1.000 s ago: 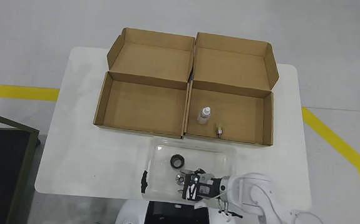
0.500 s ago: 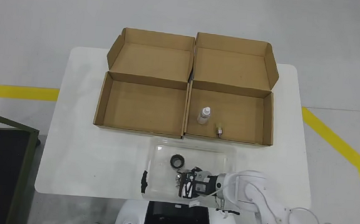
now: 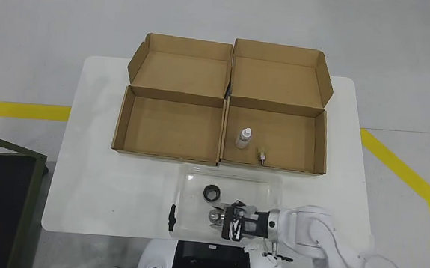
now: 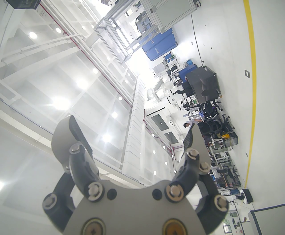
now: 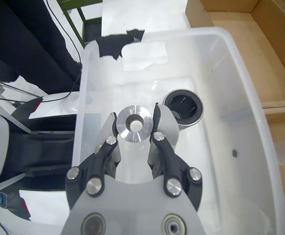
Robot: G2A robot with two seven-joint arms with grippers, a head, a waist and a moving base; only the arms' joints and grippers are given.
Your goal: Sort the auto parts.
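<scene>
**A:** Where do we have the right gripper (image 5: 134, 124)?

**B:** Down inside the clear bin (image 5: 224, 42). Its two fingers press on opposite sides of the metal ring (image 5: 133, 136), so we have the ring clamped between the pads, its hole facing the wrist camera. We cannot tell whether it rests on the bin floor or hangs just above it.

**A:** Is anything crowding us in there?

**B:** The black bearing (image 5: 184, 109) stands on its end just beside the outer face of one finger, and we cannot tell whether the two touch. On the other finger's side the long bin wall rises close by. Ahead of the fingertips, the end wall carries a torn strip of black tape (image 5: 115, 45).

**A:** And past the bin?

**B:** Beyond the wall on the bearing's side, two open cartons stand side by side on the white table (image 3: 95, 193), their lids folded back. The empty carton (image 3: 169, 127) lies ahead of the fingertips and across. The second carton (image 3: 293, 139) lies back along our arm and across. It holds a white bottle (image 3: 243, 137) and a small brass fitting (image 3: 261, 157), which are near each other but apart. Both are well apart from the gripper, with the bin wall and carton wall between.

**A:** What about the left gripper (image 4: 131, 133)?

**B:** Its fingers stand spread wide with nothing between them — they point up at the ceiling lights.
</scene>
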